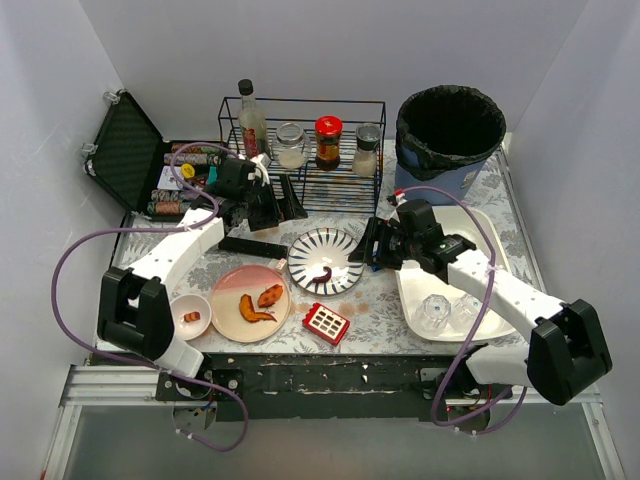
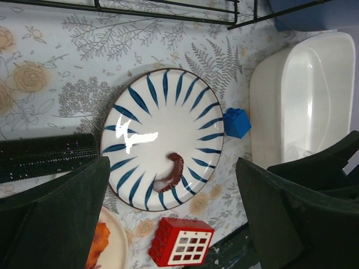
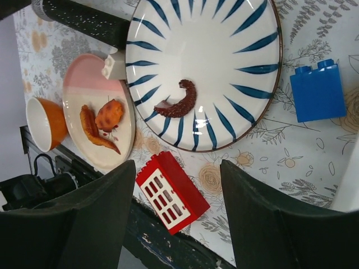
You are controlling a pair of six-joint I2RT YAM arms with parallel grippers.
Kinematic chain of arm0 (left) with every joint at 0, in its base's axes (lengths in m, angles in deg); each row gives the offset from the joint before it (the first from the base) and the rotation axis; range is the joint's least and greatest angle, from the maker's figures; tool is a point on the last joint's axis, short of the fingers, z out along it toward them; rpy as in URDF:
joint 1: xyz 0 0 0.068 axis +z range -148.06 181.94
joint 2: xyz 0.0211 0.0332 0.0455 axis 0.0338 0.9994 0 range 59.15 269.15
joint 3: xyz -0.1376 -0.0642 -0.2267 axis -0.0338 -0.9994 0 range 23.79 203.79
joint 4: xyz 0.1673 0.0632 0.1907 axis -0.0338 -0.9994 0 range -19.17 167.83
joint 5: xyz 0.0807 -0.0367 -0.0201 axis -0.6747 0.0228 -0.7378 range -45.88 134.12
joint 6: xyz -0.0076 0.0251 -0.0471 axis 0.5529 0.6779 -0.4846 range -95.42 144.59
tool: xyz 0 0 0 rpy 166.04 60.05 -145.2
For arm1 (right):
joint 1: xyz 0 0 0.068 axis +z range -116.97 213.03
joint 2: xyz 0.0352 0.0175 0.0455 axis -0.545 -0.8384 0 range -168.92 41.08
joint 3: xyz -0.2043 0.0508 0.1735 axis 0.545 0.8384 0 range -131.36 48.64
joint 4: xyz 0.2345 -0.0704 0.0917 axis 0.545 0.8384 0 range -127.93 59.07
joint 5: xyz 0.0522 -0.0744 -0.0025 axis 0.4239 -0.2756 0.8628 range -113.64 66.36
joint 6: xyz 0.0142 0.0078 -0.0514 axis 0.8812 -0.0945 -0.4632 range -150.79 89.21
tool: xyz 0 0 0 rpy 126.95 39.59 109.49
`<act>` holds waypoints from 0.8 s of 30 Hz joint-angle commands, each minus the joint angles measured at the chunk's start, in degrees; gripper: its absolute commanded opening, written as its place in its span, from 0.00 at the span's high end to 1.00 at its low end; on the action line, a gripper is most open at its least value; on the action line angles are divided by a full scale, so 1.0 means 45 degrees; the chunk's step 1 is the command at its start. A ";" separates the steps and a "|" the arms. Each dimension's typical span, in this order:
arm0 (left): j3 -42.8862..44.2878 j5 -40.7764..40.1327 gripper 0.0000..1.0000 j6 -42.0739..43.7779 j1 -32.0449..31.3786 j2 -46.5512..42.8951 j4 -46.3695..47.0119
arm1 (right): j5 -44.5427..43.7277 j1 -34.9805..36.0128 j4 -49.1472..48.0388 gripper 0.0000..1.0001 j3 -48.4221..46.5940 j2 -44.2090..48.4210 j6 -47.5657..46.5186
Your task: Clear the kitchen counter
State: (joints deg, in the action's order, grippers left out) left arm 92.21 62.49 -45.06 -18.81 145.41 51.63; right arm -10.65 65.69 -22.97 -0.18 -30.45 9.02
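Observation:
The kitchen counter [image 1: 375, 300] is a fern-patterned tabletop. On it lie a blue-striped plate [image 1: 325, 262] with a brown food scrap [image 2: 175, 168], a pink plate [image 1: 250, 303] with orange food scraps, an orange bowl [image 1: 190, 316], a red toy brick [image 1: 326, 323] and a blue toy brick [image 3: 318, 89]. My left gripper [image 1: 272, 210] hovers open and empty left of the striped plate. My right gripper [image 1: 370, 245] hovers open and empty at the plate's right edge. The striped plate also shows in the left wrist view [image 2: 162, 112] and the right wrist view [image 3: 224, 50].
A white tub [image 1: 485, 230] with clear glasses [image 1: 437, 310] sits at the right. A black wire rack [image 1: 305, 150] with jars stands at the back. A black-lined bin [image 1: 450, 130] is at back right. An open black case [image 1: 130, 150] is at back left. A black rod [image 1: 250, 245] lies by the pink plate.

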 commanded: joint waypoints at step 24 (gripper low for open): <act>0.1572 -0.1602 0.24 0.4794 -0.0700 0.3720 0.0743 | -0.1520 -0.0013 -0.0475 0.29 -0.0830 -0.3205 0.1915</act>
State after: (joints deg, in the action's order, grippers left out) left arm 97.11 55.81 -26.02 -21.28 160.84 54.56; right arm -15.54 65.67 -27.17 -0.11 -43.36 16.25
